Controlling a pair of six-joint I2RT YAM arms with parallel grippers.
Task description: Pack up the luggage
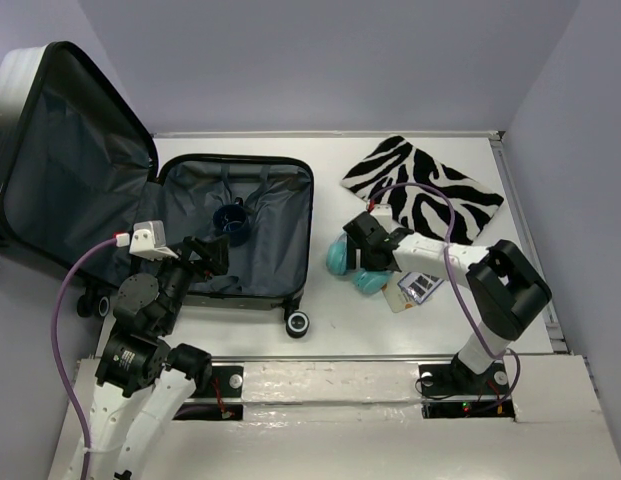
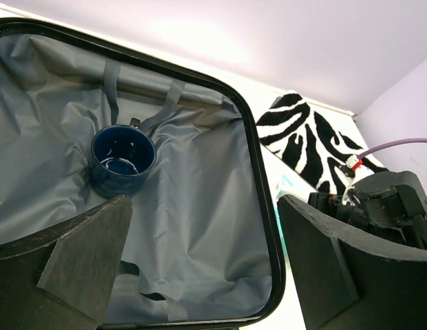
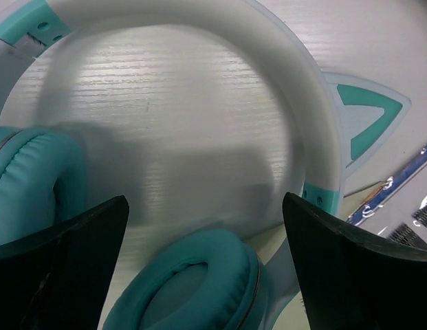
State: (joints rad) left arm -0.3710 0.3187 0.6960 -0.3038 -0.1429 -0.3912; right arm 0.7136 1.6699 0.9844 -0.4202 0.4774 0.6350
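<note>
Grey-lined luggage (image 1: 280,235) lies open on the table's (image 1: 330,330) left with a blue mug (image 1: 230,222) inside, and the left gripper (image 1: 216,255) hovers over its near edge. Left wrist: jaws spread wide, empty. Right wrist: right gripper (image 3: 205,227) jaws spread, empty, above teal headphones (image 3: 309,124).

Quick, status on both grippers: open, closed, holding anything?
Left gripper: open, empty, over the open luggage.
Right gripper: open, empty, over the teal headphones.
</note>
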